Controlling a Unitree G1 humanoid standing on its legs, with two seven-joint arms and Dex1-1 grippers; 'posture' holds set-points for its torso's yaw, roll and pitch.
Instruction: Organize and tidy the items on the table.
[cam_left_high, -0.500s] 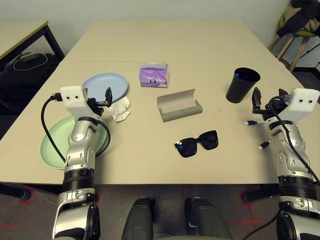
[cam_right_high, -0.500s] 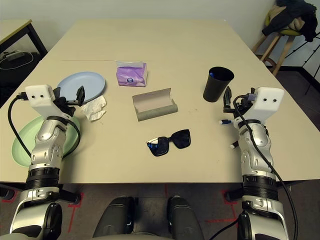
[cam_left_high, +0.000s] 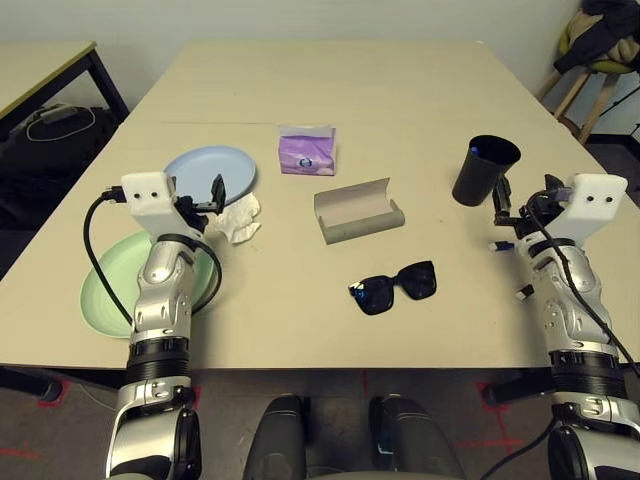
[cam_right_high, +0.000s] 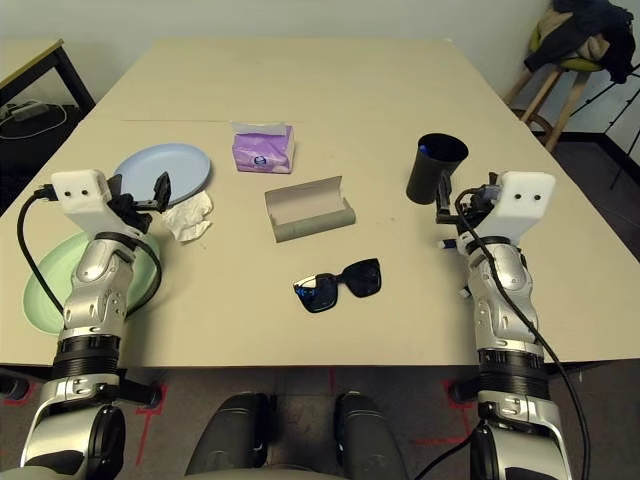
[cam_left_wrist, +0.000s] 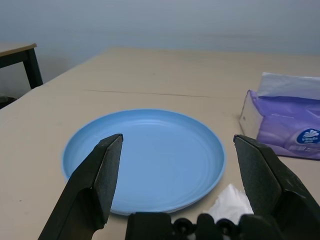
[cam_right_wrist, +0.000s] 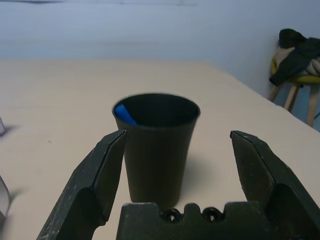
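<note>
Above the table (cam_left_high: 400, 90), my left gripper (cam_left_high: 201, 199) stands open just short of the light blue plate (cam_left_wrist: 145, 157), with the crumpled white tissue (cam_left_high: 238, 217) beside it. The pale green plate (cam_left_high: 108, 288) lies under that forearm. My right gripper (cam_right_wrist: 177, 136) is open, facing the black cup (cam_left_high: 485, 170) at close range; a blue pen (cam_right_wrist: 124, 113) stands inside the cup. Two more pens (cam_left_high: 503, 245) lie on the table under the right arm. At the centre are the open grey-olive glasses case (cam_left_high: 357, 212), the black sunglasses (cam_left_high: 394, 287) and the purple tissue pack (cam_left_high: 307, 151).
A smaller beige table with black legs (cam_left_high: 45, 65) and a dark bag (cam_left_high: 50, 130) are at the far left. A stool with dark clothing (cam_left_high: 600, 45) stands at the back right. The far half of the table is bare.
My right gripper has moved a little to the left and forward, closer to the black cup. The left arm and the items have stayed put.
</note>
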